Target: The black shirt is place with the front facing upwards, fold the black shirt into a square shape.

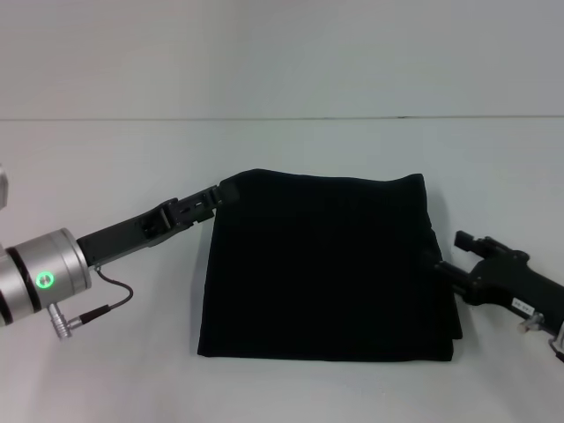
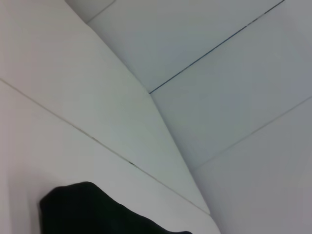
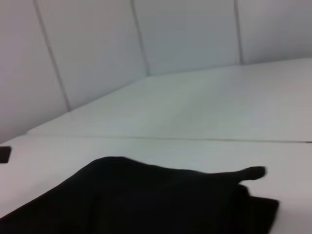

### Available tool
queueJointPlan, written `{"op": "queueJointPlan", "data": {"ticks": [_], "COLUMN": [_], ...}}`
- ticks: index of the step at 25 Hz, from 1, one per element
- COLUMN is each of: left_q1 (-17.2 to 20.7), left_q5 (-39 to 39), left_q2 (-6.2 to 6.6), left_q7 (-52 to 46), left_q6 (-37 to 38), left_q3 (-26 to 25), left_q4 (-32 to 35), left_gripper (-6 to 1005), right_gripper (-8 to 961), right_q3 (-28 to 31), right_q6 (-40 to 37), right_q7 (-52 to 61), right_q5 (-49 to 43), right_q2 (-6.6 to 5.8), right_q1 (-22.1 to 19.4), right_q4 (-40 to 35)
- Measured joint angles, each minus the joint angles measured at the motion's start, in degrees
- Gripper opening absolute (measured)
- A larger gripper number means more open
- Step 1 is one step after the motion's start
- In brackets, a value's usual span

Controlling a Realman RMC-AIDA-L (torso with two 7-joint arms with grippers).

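The black shirt [image 1: 326, 264] lies folded into a rough rectangle on the white table [image 1: 291, 150], with no lettering showing. My left gripper [image 1: 222, 192] reaches in from the left and meets the shirt's far left corner. My right gripper [image 1: 441, 264] comes in from the right and sits against the middle of the shirt's right edge, black against black cloth. The left wrist view shows only a rounded bit of the shirt [image 2: 97, 209] on the table. In the right wrist view the shirt [image 3: 146, 200] fills the lower part as a low folded mound.
The left arm's silver wrist segment [image 1: 44, 278], with a green light, hangs over the table's near left, and a thin cable with a plug [image 1: 88, 313] dangles below it. White wall panels [image 1: 282, 53] rise behind the table's back edge.
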Motion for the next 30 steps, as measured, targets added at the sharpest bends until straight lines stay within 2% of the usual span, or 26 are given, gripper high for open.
{"op": "queueJointPlan", "data": {"ticks": [5, 8, 10, 11, 12, 17, 22, 30], "left_q1": [-0.57, -1.13, -1.71, -2.43, -3.09, -6.84, -9.51, -10.54], "left_q5": [0.43, 1.22, 2.33, 3.77, 4.98, 11.85, 14.01, 14.15], "left_q2": [0.02, 0.56, 1.03, 1.47, 1.79, 2.5, 2.1, 1.31], "left_q7": [-1.4, -5.84, -8.63, -11.32, -13.33, -20.85, -22.07, -22.19], "left_q6": [-1.36, -3.94, -5.89, -8.02, -9.65, -14.76, -15.93, -19.34], "left_q3": [0.11, 0.15, 0.21, 0.33, 0.46, 2.13, 3.65, 6.06], "left_q4": [0.04, 0.08, 0.11, 0.1, 0.08, -0.46, -1.46, -1.52], "left_gripper": [878, 874, 870, 869, 867, 860, 852, 839], "right_gripper": [745, 745, 745, 745, 745, 746, 746, 745], "right_q3": [2.25, 2.93, 2.23, 2.23, 1.98, 1.94, 1.92, 2.42], "right_q6": [-0.18, -2.09, -6.75, -6.75, -10.52, -16.12, -18.76, -18.36], "right_q7": [0.08, 0.1, 0.46, 0.46, 0.47, 0.47, -0.18, -2.31], "right_q5": [0.0, -0.1, -1.24, -1.24, -3.07, -6.63, -9.45, -12.74], "right_q2": [-0.11, -0.22, -0.38, -0.38, -0.47, -0.59, -0.71, -0.32], "right_q1": [-0.51, -1.55, -3.4, -3.4, -4.88, -7.56, -10.11, -11.15], "right_q4": [-0.08, -0.54, -1.97, -1.97, -2.96, -4.13, -4.63, -4.67]}}
